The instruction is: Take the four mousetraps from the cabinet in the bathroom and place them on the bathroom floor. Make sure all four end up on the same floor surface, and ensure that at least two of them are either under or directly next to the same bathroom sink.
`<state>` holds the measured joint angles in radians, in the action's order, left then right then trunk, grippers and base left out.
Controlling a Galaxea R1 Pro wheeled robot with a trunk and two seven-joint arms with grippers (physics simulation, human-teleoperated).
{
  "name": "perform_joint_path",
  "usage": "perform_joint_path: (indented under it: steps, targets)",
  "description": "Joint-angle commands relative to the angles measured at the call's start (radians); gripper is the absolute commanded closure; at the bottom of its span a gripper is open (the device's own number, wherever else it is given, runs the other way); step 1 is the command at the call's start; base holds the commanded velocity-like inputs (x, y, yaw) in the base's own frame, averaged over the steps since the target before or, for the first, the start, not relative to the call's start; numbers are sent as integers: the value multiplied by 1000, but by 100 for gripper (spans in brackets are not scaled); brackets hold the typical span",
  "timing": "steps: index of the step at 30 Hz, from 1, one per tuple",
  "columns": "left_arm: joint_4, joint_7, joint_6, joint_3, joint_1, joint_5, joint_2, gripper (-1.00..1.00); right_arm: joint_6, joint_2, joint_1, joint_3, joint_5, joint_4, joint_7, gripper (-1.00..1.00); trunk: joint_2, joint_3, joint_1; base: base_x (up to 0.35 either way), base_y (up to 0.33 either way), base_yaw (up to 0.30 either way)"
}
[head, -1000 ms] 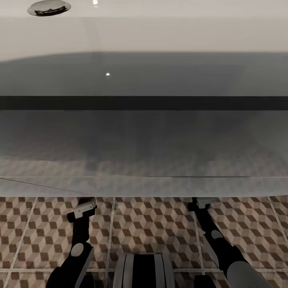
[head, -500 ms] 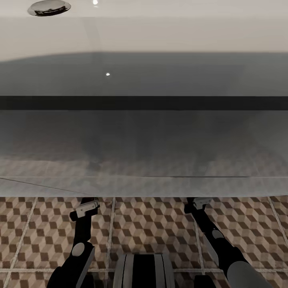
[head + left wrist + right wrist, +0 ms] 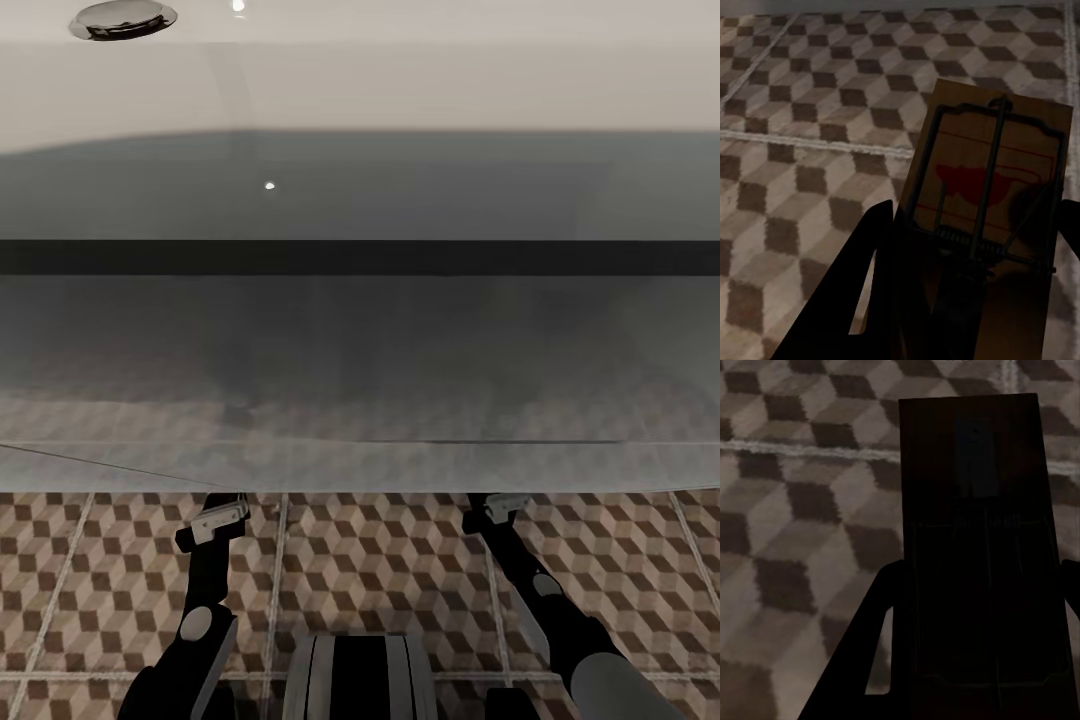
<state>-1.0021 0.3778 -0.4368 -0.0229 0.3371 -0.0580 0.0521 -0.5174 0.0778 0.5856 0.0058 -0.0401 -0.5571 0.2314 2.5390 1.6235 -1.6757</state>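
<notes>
Head view: the sink (image 3: 360, 200) spans the frame as a white slab with a grey underside and a dark band. Its front edge covers both grippers; the two arms reach beneath it over the bathroom floor (image 3: 380, 570).

Left wrist view: the left gripper (image 3: 971, 292) is closed on a mousetrap (image 3: 990, 195), one dark finger (image 3: 881, 285) at each long edge. The board's long axis runs along the fingers, projecting beyond their tips. Its spring bar and red bit face the camera. Cube-patterned tiles lie beyond it.

Right wrist view: the right gripper (image 3: 979, 660) grips a second mousetrap (image 3: 979, 510) likewise, long axis along the fingers. This board is in deep shadow; surface detail cannot be told.
</notes>
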Motion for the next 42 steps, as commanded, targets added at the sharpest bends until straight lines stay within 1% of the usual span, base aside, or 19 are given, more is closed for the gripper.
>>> perform_joint_path:
  steps: [1,12,14,18,21,42]
  targets:
    - [0,9,0,-2,0,-8,-1,100,-2,0,0,0,-5,1,6,100,0,0,0,0,0,0]
    - [-4,9,1,0,0,-9,-5,100,-4,0,0,0,-1,-12,-19,100,0,0,0,0,0,0]
    - [-8,9,1,1,0,-9,-6,100,-7,0,0,-1,-1,-13,-34,100,0,0,0,0,0,0]
    - [-16,10,1,1,0,-9,-6,100,-9,0,0,0,-1,-18,-85,100,0,0,0,0,0,0]
    - [-16,10,1,1,0,-9,-5,100,-9,0,0,0,-1,-19,-100,100,0,0,0,0,0,0]
    - [-13,12,2,3,0,-11,-4,100,-14,0,0,0,2,-20,-109,100,0,0,0,0,0,0]
